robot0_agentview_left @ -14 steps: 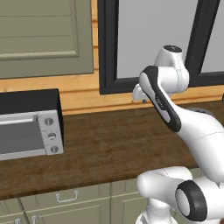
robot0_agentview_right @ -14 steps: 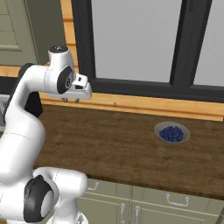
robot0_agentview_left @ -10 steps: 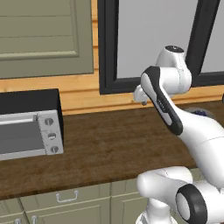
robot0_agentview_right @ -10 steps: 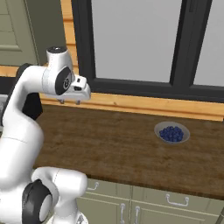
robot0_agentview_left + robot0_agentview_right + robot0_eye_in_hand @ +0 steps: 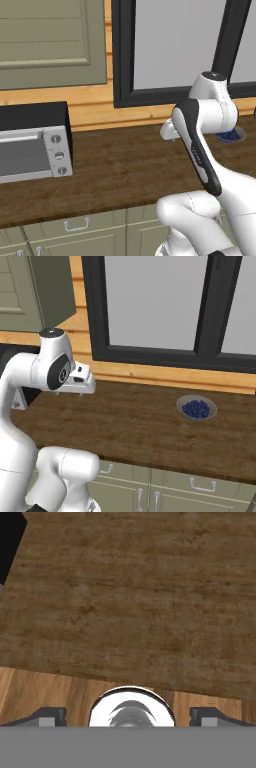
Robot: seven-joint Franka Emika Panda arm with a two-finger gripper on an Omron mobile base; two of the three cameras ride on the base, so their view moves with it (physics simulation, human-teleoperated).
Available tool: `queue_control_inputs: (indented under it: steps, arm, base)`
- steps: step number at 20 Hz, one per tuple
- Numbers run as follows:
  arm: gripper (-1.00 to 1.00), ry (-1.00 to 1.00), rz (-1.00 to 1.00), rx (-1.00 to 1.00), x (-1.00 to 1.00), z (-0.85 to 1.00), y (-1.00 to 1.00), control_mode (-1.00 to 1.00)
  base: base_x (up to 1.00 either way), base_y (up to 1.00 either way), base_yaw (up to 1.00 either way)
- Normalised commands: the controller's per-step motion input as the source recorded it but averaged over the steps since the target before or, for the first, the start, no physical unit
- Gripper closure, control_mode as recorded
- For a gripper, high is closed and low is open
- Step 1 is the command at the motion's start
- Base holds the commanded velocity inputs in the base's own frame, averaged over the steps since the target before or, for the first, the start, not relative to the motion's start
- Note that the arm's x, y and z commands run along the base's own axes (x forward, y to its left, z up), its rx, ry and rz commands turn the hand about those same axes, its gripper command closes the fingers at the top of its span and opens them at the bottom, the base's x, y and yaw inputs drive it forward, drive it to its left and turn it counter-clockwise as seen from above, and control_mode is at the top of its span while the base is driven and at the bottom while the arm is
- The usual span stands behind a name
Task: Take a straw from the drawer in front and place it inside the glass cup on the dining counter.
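Hand: we see the hand [image 5: 128, 714] with its two dark fingertips [image 5: 49, 716] spread wide at the two lower corners of the hand view, nothing between them; in the right base view the hand [image 5: 82, 383] sits at the end of the white arm, above the back part of the worktop, touching nothing

Worktop: we look down on a dark wood worktop [image 5: 125, 165] that runs under the window, with a light wood strip along the wall behind it; the hand view shows its grain [image 5: 130, 602] and the lighter wood floor near the bottom

Drawers: below the worktop we see olive-green drawer fronts [image 5: 80, 227] with small metal handles, all pushed in; the same fronts show in the right base view [image 5: 200, 488]

Straw: we cannot see it in any of our views, so we cannot tell where it lies

Bowl: a small grey bowl of blue berries [image 5: 196, 407] stands on the worktop, well apart from the hand, to its right; in the left base view its rim [image 5: 231, 136] peeks from behind the arm

Toaster oven: a black and silver toaster oven [image 5: 32, 142] stands on the worktop at the far left, well apart from the hand

Window: a dark-framed window [image 5: 165, 311] fills the wall behind the worktop
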Motion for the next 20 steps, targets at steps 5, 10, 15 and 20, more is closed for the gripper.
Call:
queue_control_inputs:
  steps: [5, 10, 15, 20]
  arm:
    - [-1.0, -0.01, -0.02, 0.0, -0.38, -0.25, 0.0, -1.0]
    - [-1.0, 0.0, -0.01, 0.0, -0.06, -0.08, 0.0, -1.0]
    - [-1.0, 0.0, 0.0, 0.0, -0.08, -0.07, 0.0, -1.0]
    - [-1.0, 0.0, 0.0, 0.0, 0.0, 0.0, 0.0, 1.0]
  base:
    - [0.0, 0.0, 0.0]
    - [0.0, 0.0, 0.0]
    - [0.0, 0.0, 0.0]
    - [-0.37, 0.09, 0.0]
